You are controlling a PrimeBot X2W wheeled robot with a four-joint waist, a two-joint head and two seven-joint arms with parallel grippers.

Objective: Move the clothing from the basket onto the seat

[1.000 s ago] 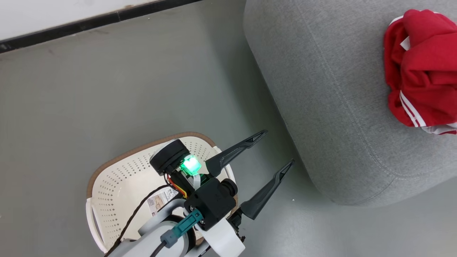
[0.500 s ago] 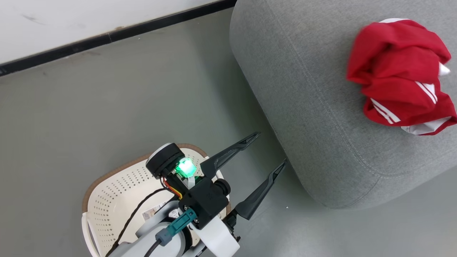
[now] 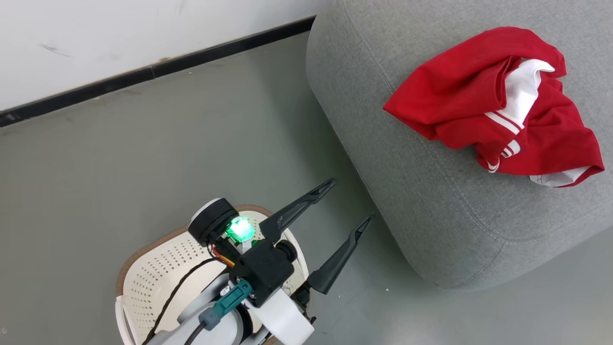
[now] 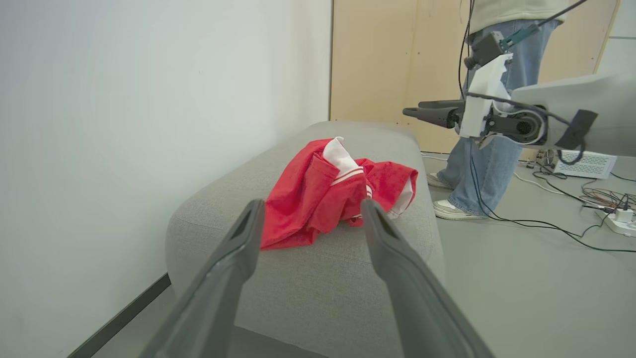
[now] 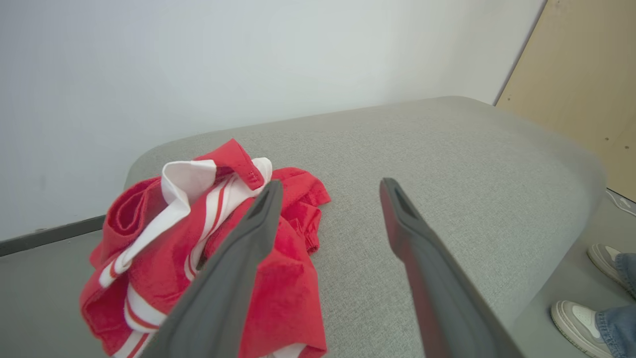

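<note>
At lower left, the basket [image 3: 153, 268] shows no red where the arm leaves it visible. The left gripper [image 3: 352, 199] hangs over it, spread and empty. Further off, at upper right, the clothing [image 3: 459, 96] has slumped from a tight bundle into a looser heap on the seat [image 3: 431, 215]. The right gripper [image 5: 330, 183] is spread and empty, so the drop looks done.

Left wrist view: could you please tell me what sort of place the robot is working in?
Probably a robotics lab or test room, not a home: loose cables and a power strip lie on the floor, and a bare plywood panel stands behind.
</note>
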